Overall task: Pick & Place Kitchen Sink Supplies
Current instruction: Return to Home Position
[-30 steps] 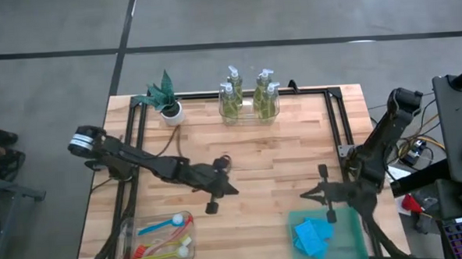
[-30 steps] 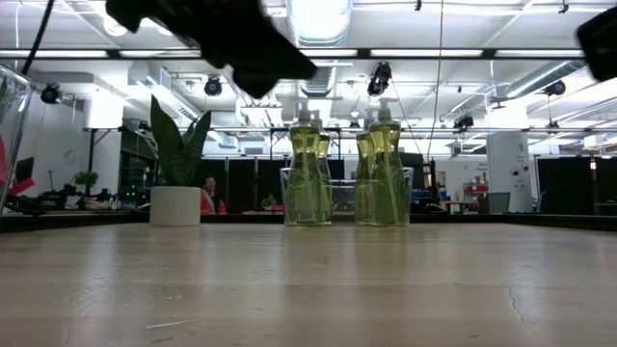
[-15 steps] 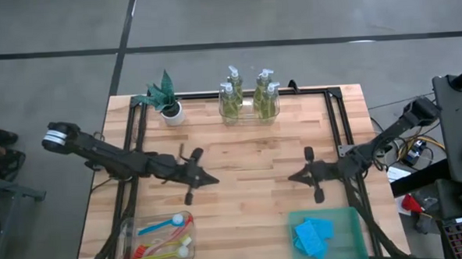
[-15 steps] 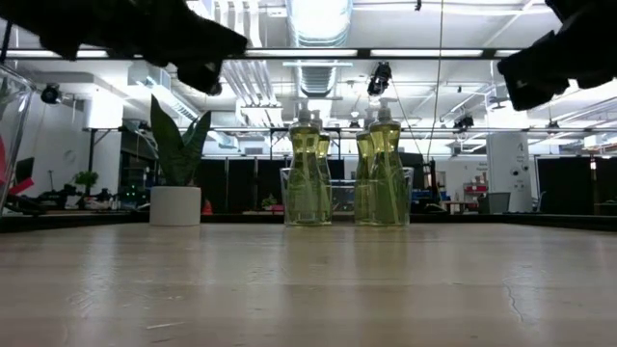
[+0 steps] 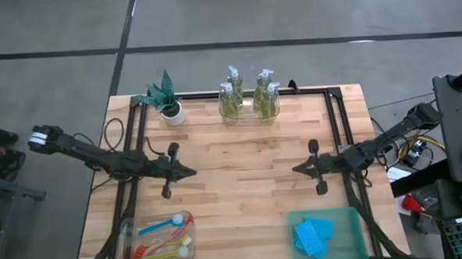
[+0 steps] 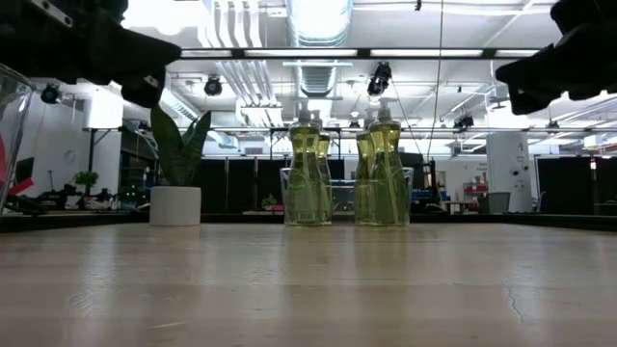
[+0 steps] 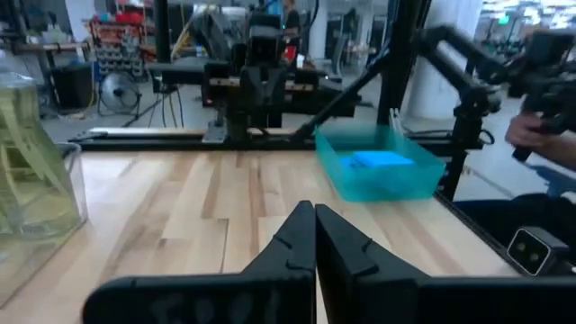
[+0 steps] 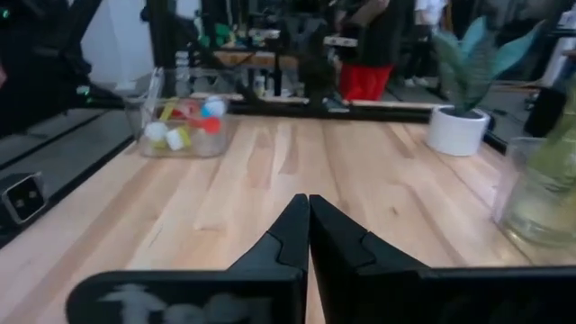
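Note:
Several clear pump bottles of yellow-green soap (image 5: 249, 100) stand upright in a clear container at the table's far edge, also in the low view (image 6: 347, 173). Blue sponges (image 5: 312, 235) lie in a teal bin (image 5: 352, 218) near the right corner, and the left wrist view shows these sponges (image 7: 382, 159) too. Coloured dish brushes (image 5: 161, 235) lie in a clear bin (image 5: 127, 228) near the left corner. My left gripper (image 5: 187, 173) (image 7: 314, 214) is shut and empty above mid-table left. My right gripper (image 5: 296, 170) (image 8: 308, 205) is shut and empty above mid-table right.
A small green plant in a white pot (image 5: 167, 101) stands at the far left, beside the soap container. Black frame rails (image 5: 336, 125) run along both table sides. Bare wood (image 5: 241, 184) lies between the two grippers. A person (image 8: 369, 45) stands beyond the table.
My left gripper has drawn back from the table's middle toward the left edge and slightly toward the far edge. My right gripper has moved from above the teal bin toward the far edge, and its arm has stretched out lower toward the right. Nothing on the table has moved.

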